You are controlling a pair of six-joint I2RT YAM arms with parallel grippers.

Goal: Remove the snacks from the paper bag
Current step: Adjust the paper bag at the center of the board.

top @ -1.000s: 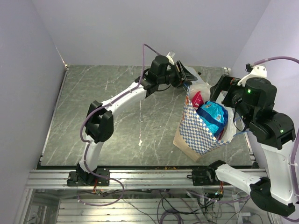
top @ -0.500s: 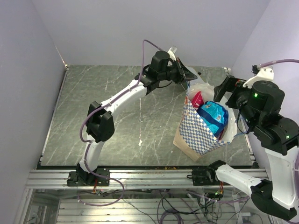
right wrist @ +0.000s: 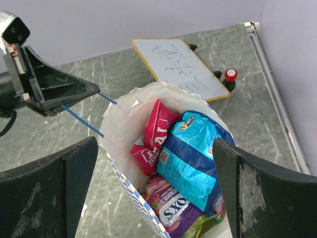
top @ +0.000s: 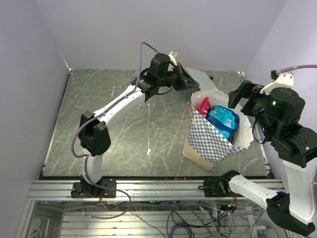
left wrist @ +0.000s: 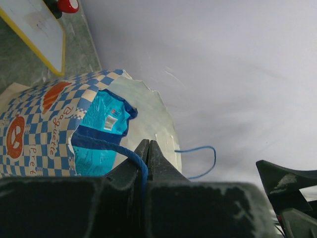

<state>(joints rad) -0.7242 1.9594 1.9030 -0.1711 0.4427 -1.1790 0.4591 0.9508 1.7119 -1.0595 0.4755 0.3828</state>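
Room first: the paper bag (top: 208, 136) sits on the right half of the table (top: 114, 129), near the right edge and the right wall (top: 277, 34), so not much slack on that side. The left half of the marble top is wide open.

Bag mouth faces up and is open. Left gripper (left wrist: 147, 149) is at the bag's far-left rim, jaws pressed together and pinching the thin blue string handle (left wrist: 106, 145) (the string runs straight from the rim into the tips). Right gripper (top: 241, 95) hangs above the bag's right side, not touching it. Its fingers (right wrist: 44, 198) are spread wide w/ nothing between them, and its cam looks right down into the mouth.

All snacks are inside the bag:
- red-pink packet (right wrist: 154, 130) on the left gripper's side
- big blue packet (right wrist: 190, 158) beside it, on top
- multicoloured packet (right wrist: 168, 204) lower down
- a sliver of yellow-green packet (right wrist: 200, 225) at the btm

Other stuff: a yellow-framed whiteboard (right wrist: 181, 67) lies flat just behind the bag, w/ a red-capped thing (right wrist: 230, 74) at its edge. The second handle loop (left wrist: 203, 158) sticks out free from the far rim.
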